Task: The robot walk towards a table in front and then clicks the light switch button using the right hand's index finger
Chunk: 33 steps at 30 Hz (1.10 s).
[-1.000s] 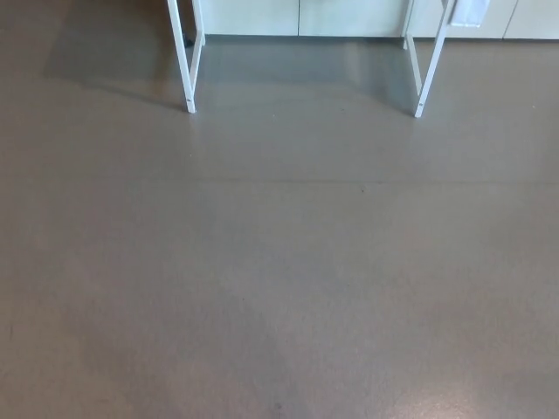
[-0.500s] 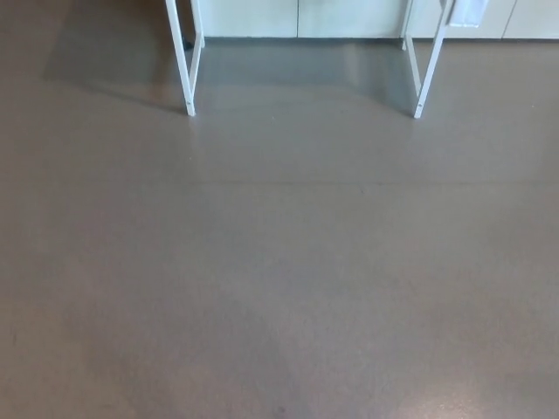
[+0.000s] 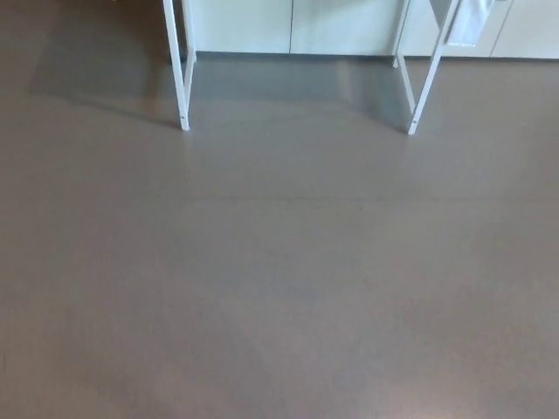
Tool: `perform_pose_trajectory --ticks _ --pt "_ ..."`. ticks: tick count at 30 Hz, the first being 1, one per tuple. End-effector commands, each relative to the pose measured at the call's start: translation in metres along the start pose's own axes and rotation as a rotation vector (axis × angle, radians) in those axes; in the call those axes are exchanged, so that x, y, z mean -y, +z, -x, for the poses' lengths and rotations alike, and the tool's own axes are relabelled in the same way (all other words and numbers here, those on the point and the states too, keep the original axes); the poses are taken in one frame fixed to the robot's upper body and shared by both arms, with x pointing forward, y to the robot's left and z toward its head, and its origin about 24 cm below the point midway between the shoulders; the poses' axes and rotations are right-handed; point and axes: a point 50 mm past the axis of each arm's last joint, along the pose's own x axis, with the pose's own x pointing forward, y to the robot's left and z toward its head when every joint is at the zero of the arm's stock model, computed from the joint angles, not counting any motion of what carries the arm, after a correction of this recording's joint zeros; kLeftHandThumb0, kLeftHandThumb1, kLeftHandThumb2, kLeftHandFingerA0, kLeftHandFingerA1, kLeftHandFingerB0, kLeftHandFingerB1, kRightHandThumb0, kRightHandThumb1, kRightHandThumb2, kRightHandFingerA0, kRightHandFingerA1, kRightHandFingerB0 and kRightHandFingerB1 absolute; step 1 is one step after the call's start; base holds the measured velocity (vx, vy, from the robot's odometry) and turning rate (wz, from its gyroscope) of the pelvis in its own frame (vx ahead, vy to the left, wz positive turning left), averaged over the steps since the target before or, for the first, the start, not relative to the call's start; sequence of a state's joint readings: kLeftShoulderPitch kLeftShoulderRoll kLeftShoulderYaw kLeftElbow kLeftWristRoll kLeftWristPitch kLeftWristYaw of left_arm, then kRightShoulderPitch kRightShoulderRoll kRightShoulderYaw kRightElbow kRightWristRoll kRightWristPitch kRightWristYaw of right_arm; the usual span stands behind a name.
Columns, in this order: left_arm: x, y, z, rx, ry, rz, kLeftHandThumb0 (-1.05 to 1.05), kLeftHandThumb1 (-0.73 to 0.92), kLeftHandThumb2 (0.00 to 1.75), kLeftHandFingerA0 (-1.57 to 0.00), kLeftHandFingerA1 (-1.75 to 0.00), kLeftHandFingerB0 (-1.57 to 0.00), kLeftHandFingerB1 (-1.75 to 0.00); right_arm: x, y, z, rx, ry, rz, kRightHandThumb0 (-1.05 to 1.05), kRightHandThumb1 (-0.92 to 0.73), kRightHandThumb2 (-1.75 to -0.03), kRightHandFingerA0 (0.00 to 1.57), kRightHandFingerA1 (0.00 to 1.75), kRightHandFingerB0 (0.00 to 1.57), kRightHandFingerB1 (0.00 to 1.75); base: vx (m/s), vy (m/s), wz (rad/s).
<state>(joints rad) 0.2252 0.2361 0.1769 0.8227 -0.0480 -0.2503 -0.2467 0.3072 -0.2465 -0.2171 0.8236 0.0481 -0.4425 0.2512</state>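
Only the white legs of a table show at the top of the head view: two on the left and two on the right. The tabletop is cut off above the picture. No light switch is visible. Neither of my hands nor any part of my arms shows.
Grey-brown floor (image 3: 279, 262) fills nearly the whole picture. White cabinet fronts (image 3: 288, 26) stand behind the table legs. A pale object (image 3: 467, 24) hangs beside the right legs at the top right.
The whole picture has shifted: the table legs sit lower and slightly further left than before, so the camera has moved toward the table.
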Motion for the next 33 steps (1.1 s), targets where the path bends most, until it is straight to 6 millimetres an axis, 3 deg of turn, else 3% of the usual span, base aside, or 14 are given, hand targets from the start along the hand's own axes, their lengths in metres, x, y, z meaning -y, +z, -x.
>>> perform_pose_trajectory --ticks 1,11,20,33 --pt "0.000 0.001 0.001 0.024 -0.002 -0.001 -0.23 0.45 0.93 -0.26 -0.59 -0.14 -0.51 0.007 0.004 0.000 0.025 -0.014 0.008 -0.46 -0.70 -0.62 0.38 0.39 0.22 0.33 0.16 0.124 -0.02" --pt "0.002 0.004 -0.003 0.029 -0.018 -0.020 -0.22 0.44 0.92 -0.31 -0.61 -0.17 -0.52 -0.002 0.020 0.002 0.019 -0.003 0.043 -0.40 -0.68 -0.60 0.43 0.40 0.27 0.34 0.18 -0.066 0.11" --pt "0.003 0.002 -0.003 0.025 -0.029 -0.010 -0.22 0.42 0.91 -0.32 -0.62 -0.18 -0.53 0.001 0.016 -0.003 -0.006 -0.002 0.057 -0.41 -0.68 -0.60 0.43 0.39 0.27 0.33 0.27 -0.211 0.10" --pt "0.003 0.000 -0.003 0.022 -0.037 -0.035 -0.24 0.43 0.91 -0.33 -0.61 -0.19 -0.53 -0.001 0.019 -0.003 0.000 0.012 0.080 -0.41 -0.69 -0.60 0.44 0.40 0.29 0.34 0.26 0.154 -0.10"
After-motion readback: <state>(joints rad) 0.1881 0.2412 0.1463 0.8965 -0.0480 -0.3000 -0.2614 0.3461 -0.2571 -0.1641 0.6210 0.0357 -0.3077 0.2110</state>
